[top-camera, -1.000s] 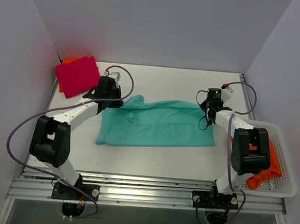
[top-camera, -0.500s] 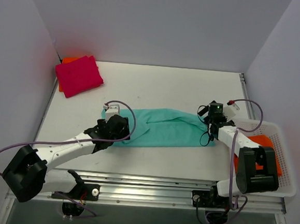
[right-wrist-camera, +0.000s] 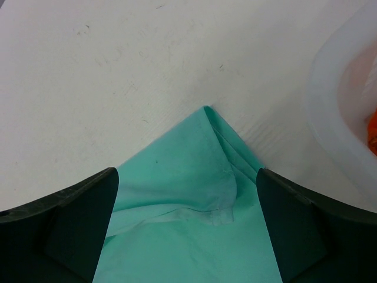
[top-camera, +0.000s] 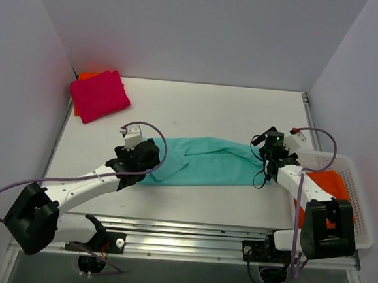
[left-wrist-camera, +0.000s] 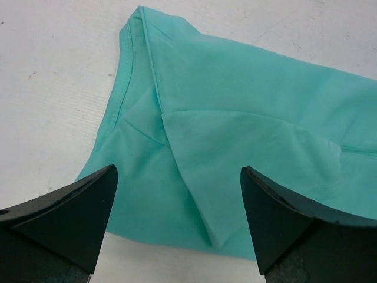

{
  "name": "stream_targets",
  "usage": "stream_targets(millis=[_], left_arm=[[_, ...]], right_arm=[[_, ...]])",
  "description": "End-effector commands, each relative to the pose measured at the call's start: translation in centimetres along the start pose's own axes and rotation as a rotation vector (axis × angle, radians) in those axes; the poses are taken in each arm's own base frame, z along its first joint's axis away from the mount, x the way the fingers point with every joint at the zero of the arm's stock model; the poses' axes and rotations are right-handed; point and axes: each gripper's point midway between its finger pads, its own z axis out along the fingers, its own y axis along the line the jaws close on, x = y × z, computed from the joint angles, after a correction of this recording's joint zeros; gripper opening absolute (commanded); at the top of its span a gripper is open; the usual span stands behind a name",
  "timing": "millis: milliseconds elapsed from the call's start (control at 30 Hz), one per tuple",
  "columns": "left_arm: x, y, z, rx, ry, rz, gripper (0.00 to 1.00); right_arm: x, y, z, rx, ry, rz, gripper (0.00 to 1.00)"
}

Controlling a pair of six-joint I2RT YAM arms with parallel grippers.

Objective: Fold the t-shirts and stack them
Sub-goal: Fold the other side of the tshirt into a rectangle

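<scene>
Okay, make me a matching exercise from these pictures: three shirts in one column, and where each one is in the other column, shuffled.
Things
1. teal t-shirt
2. magenta-pink t-shirt
3. loose orange t-shirt

Places
A. in the white basket
B. folded, topmost in the far left corner of the table
C. stretched across the middle of the table

Pairs: 1-C, 2-B, 3-A

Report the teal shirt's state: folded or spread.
Partly folded: the teal shirt lies as a long band, one layer's edge overlapping another in the left wrist view.

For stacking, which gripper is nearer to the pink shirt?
Left. Left gripper: slightly right of the pink shirt, nearer the front. Right gripper: far right, by the basket.
</scene>
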Motion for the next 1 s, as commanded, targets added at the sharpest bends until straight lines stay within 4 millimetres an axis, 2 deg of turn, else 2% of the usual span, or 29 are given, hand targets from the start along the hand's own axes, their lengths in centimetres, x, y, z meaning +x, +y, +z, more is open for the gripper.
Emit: stream_targets(millis=[0, 33, 67, 100, 133, 167, 200, 233, 267, 333, 400, 433, 467, 733, 967], left_arm=[[-2.0, -1.6, 1.7, -0.001, -0.052, -0.064, 0.94], [-2.1, -2.0, 2.2, 0.016, -0.055, -0.084, 0.94], [-1.9, -1.5, 3.4, 0.001, -0.042, -0.085, 0.99], [-1.7, -1.3, 4.1, 0.006, -0.026, -0.095, 0.97], [-1.6, -2.1, 4.7, 0.058, -0.001, -0.120, 0.90], [-1.2, -1.8, 5.6, 0.059, 0.021, -0.119, 0.80], [-1.6, -0.8, 6.5, 0.042, 0.027, -0.139, 0.75], [-2.2, -1.2, 6.9, 0.063, 0.016, -0.151, 0.71], [-2.1, -0.9, 7.3, 0.053, 0.021, -0.145, 0.63], [-2.5, -0.7, 7.9, 0.046, 0.015, -0.145, 0.55], [-2.7, -0.7, 8.4, 0.046, 0.015, -0.147, 0.49], [-2.6, -0.7, 8.7, 0.047, 0.020, -0.145, 0.47], [-2.6, -0.6, 9.0, 0.044, 0.024, -0.145, 0.45], [-2.6, -0.1, 10.8, 0.039, 0.039, -0.154, 0.38], [-2.7, 0.3, 12.1, 0.036, 0.046, -0.170, 0.33]], right_arm=[[-0.1, 1.3, -0.1, -0.047, -0.007, -0.001, 1.00], [0.2, 1.2, 0.2, -0.051, -0.003, -0.003, 1.00], [0.2, 1.0, 0.6, -0.045, -0.010, -0.001, 1.00], [0.4, 0.7, 1.0, -0.031, -0.007, -0.001, 1.00], [1.1, 0.2, 1.7, -0.011, 0.011, -0.013, 1.00], [1.3, 0.3, 2.1, -0.013, 0.017, -0.018, 0.97], [1.5, 0.5, 2.5, -0.017, 0.029, -0.020, 0.96], [2.1, 0.2, 3.1, -0.004, 0.048, -0.028, 0.95], [2.3, 0.3, 3.3, -0.007, 0.052, -0.027, 0.93], [3.0, 0.1, 4.0, 0.002, 0.066, -0.033, 0.85], [3.2, -0.3, 4.7, 0.023, 0.068, -0.034, 0.83], [3.3, -0.5, 5.0, 0.031, 0.073, -0.033, 0.76], [3.4, -0.5, 5.4, 0.034, 0.083, -0.035, 0.73], [1.9, 0.4, 6.9, 0.044, 0.064, -0.031, 0.67], [2.2, 1.0, 8.5, 0.044, 0.087, -0.038, 0.63]])
